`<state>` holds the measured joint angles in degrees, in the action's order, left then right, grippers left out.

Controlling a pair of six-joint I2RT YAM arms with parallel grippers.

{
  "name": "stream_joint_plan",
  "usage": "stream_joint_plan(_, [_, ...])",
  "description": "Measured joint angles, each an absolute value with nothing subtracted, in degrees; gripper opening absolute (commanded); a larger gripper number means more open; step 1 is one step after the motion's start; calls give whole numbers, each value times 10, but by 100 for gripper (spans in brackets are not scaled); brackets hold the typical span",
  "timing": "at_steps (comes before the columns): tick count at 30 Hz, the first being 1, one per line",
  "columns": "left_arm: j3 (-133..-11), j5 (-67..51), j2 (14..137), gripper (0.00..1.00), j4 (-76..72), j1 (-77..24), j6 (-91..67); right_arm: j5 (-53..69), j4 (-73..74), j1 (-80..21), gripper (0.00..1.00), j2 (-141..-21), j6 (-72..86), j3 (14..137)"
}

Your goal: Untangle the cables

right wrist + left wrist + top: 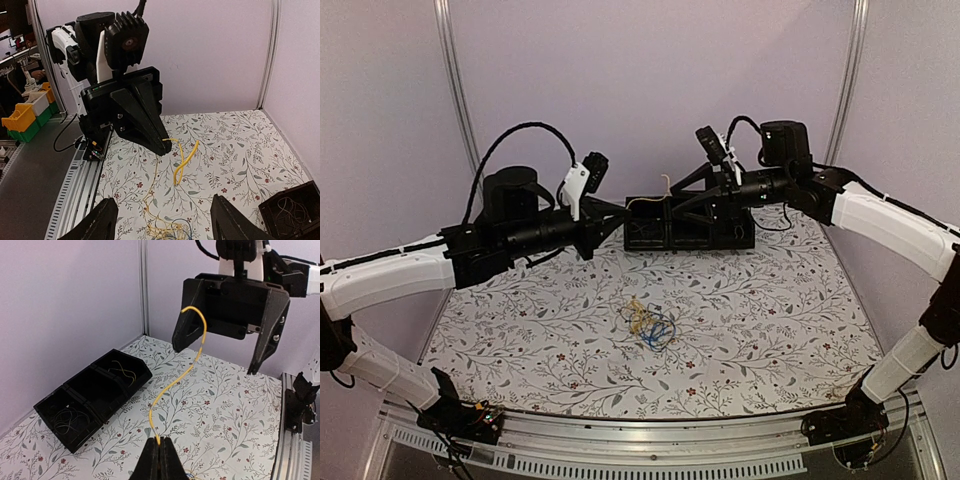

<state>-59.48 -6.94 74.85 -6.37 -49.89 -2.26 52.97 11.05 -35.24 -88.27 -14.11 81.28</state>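
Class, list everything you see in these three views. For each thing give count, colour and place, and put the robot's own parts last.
Held cable: one, yellow, pinched in the left end effector, raised above the table.
Tangle: one heap, yellow and blue strands, table centre.
Bin: one, black, divided into compartments, far edge of the table.
Wires: several, thin and pale, inside the bin.
Cloth: one, white with leaf print, covering the table.
Crates: yellow and green, beside the table, count unclear.
Left end effector: one, black, shut on the held cable.
Right end effector: one, black, open, facing the left one.
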Motion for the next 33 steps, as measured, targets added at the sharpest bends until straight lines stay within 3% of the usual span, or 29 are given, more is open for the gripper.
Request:
stream_joint_plan(6, [-595,-71,750,0,-76,-502,-30,561,73,-352,40,-911,-93,830])
stream_joint_plan(7, [-595,-71,751,0,-77,-502,-30,564,67,-352,17,-913,-83,830])
stream_joint_plan(8, [-595,-71,753,0,-79,-503,-30,566,58,-352,1,-916,-72,830])
stream_joint_plan(21, [-553,-77,779,0,-146,-509,-30,572,18,-352,0,-919,-20,853])
stream_joint_plan(28, [-542,-90,886,9,-288,-515,-39,570,86,-337,0,-920,-10,884])
stream_joint_plan(33, [-510,-92,998,10,-275,-514,-63,572,74,-291,0,-907,-10,968])
